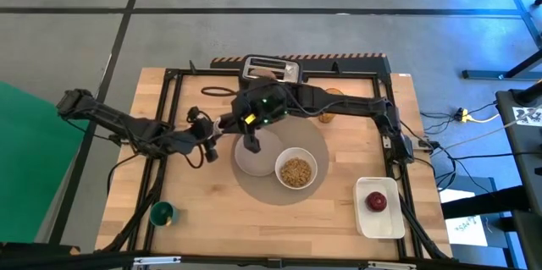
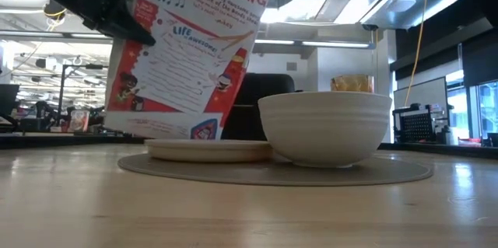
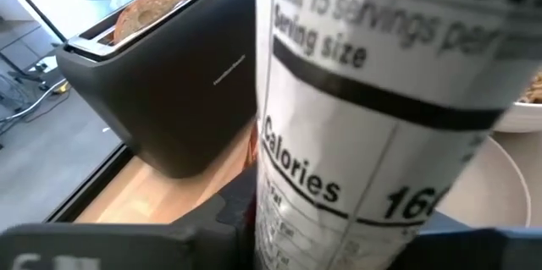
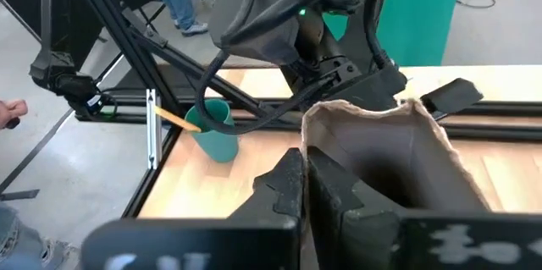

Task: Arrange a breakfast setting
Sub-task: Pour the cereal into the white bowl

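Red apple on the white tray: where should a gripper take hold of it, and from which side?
Grip the red apple across its round middle, coming straight down from above. It sits alone on the white rectangular tray with its dimple facing up. Bare tray shows around it, so the fingers can probably drop on either side without touching anything else.

A pale wooden table top [image 1: 212, 211] edged by a black metal frame [image 1: 174, 74] carries everything. Near its middle lies a large round grey mat [image 1: 254, 187], flat on the wood. A black toaster [image 1: 272, 70] stands at the far edge. A small green cup [image 1: 162, 213] sits near the front left corner, and a white rectangular tray [image 1: 378, 219] rests at the front right.
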Controlling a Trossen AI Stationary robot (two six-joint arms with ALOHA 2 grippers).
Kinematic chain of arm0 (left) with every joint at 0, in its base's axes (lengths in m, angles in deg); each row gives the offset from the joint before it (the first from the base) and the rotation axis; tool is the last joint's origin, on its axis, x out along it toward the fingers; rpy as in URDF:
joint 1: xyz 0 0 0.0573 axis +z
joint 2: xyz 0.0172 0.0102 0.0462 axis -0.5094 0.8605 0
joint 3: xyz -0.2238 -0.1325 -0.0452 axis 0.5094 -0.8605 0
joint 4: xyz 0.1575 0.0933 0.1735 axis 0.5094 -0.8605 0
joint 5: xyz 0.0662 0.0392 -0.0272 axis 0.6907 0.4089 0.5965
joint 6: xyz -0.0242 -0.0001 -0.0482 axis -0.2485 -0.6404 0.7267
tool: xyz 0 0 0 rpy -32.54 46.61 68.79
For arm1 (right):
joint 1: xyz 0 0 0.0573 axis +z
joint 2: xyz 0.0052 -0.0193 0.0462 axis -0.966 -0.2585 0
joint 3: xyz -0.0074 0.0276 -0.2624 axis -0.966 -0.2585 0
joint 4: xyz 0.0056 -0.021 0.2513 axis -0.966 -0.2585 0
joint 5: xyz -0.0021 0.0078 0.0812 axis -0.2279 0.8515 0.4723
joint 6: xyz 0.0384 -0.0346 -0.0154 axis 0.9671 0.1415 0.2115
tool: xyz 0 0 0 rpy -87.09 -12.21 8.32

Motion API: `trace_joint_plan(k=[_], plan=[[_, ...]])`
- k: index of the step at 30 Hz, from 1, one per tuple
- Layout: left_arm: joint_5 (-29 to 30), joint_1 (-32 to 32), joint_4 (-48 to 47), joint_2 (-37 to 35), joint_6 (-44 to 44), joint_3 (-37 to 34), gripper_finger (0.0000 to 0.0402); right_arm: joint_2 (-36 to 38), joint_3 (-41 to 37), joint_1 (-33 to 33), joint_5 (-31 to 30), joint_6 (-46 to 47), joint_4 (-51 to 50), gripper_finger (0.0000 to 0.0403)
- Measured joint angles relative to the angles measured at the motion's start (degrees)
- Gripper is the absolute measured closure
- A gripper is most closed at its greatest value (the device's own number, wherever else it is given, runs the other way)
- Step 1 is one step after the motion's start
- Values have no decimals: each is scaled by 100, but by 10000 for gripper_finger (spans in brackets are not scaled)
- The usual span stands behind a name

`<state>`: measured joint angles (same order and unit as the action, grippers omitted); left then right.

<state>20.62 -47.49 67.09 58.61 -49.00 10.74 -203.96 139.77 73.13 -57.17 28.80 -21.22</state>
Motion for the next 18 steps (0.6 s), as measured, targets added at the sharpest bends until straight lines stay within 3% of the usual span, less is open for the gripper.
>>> trace_joint_plan(k=[5,8,13,18], plan=[[26,-7,24,-249,-4,10,322,32,317,-6,-200,-194,8,377],[205,-2,-11,-447,0,11,343,35,748,-22,-412,-347,-214,328],[592,-2,-291,-799,130,11,368,404,684,-95,-1130,-353,-257,237],[1082,0,-651,-1007,540,11,386,740,678,-299,-1606,-463,-568,197]])
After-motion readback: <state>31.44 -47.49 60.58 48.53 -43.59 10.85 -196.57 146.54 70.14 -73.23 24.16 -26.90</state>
